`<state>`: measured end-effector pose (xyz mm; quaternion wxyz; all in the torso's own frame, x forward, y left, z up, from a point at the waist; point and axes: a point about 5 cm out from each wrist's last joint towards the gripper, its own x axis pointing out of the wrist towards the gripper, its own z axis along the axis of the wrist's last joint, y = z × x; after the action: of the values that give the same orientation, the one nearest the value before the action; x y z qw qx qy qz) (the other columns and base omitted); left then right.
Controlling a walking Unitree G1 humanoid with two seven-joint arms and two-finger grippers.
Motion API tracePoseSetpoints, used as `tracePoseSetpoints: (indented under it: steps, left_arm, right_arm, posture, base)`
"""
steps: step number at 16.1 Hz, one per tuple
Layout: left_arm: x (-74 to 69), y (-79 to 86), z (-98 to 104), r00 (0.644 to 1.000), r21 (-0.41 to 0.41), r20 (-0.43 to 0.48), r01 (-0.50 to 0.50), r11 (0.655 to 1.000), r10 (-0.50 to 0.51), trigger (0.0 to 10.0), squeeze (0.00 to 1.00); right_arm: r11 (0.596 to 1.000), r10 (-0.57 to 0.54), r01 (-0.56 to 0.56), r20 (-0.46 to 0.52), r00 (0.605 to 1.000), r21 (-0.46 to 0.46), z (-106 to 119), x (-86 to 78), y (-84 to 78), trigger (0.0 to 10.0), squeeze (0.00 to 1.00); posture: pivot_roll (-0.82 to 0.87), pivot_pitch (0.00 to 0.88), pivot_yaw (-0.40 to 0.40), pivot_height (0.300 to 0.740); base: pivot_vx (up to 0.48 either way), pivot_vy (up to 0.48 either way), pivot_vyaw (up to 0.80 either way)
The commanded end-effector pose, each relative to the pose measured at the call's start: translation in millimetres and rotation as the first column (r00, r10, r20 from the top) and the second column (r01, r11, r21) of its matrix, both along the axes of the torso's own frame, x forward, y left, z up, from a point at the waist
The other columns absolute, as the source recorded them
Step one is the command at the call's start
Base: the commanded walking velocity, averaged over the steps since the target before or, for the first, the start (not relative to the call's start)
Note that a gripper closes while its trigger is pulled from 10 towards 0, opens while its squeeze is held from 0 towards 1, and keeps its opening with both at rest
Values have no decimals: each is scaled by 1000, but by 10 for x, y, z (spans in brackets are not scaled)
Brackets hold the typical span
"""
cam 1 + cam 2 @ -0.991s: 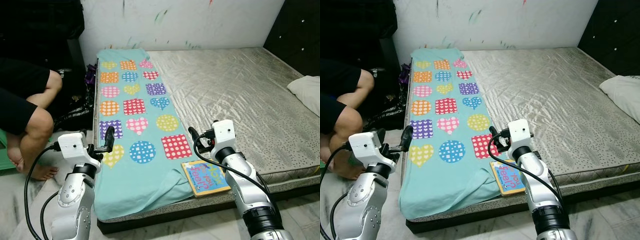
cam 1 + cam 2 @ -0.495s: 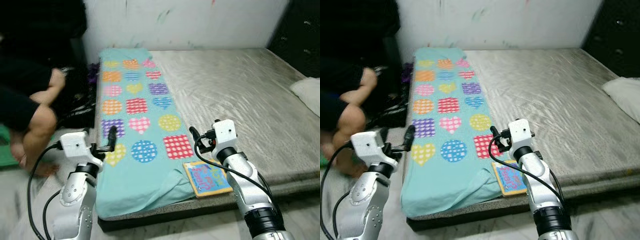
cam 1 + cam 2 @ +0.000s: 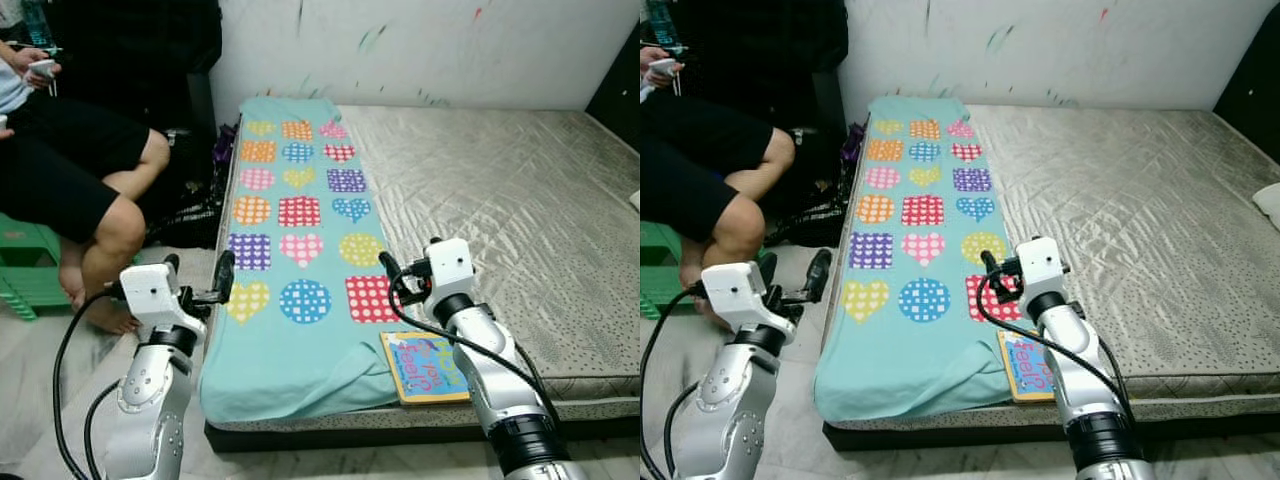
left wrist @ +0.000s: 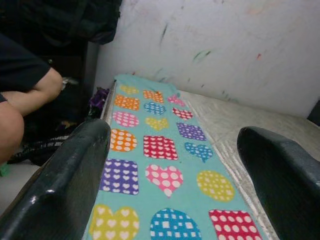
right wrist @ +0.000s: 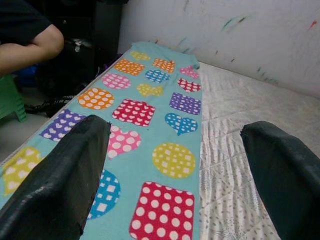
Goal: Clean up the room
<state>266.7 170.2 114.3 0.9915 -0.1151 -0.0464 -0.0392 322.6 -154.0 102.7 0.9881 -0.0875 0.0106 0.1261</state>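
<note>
Hovering spread, the left end effector point(image 3: 200, 284) and right end effector point(image 3: 398, 281) flank the blanket's point(image 3: 300, 250) near edge

A turquoise blanket patterned with dotted hearts, circles and squares point(image 3: 295, 250) lay flat along the mattress's left side. A colourful picture book point(image 3: 430, 366) lay face-up just beside its near corner.

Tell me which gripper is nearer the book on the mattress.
Right. The right gripper hovers just beyond the book, over the blanket beside it. The left gripper is off the blanket's left edge, across its whole width from the book.
</note>
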Motion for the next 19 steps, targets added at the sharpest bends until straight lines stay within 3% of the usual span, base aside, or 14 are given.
tracePoseSetpoints:
  steps: [1, 11, 19]
  left_arm:
    - [8, -25, 35, 1000, 2, 21, 17, 1000, -17, 10000, 0]
    - [25, -6, 49, 1000, 4, 24, 6, 1000, -6, 10000, 0]
    - [49, 36, -3, 999, 18, -28, -44, 999, 45, 10000, 0]
  right_arm:
    - [1000, 0, 0, 13, 1000, -1, 29, 16, -7, 10000, 0]
    - [1000, -10, 10, 20, 1000, -7, 36, 18, -23, 10000, 0]
    - [1000, -23, 24, 21, 1000, -12, 34, 23, -61, 10000, 0]
  posture:
    - [-49, 0, -43, 740]
    - [-49, 0, -41, 740]
    - [-48, 0, -38, 740]
  base:
    - [255, 0, 0]
    - [284, 0, 0]
    - [0, 0, 0]
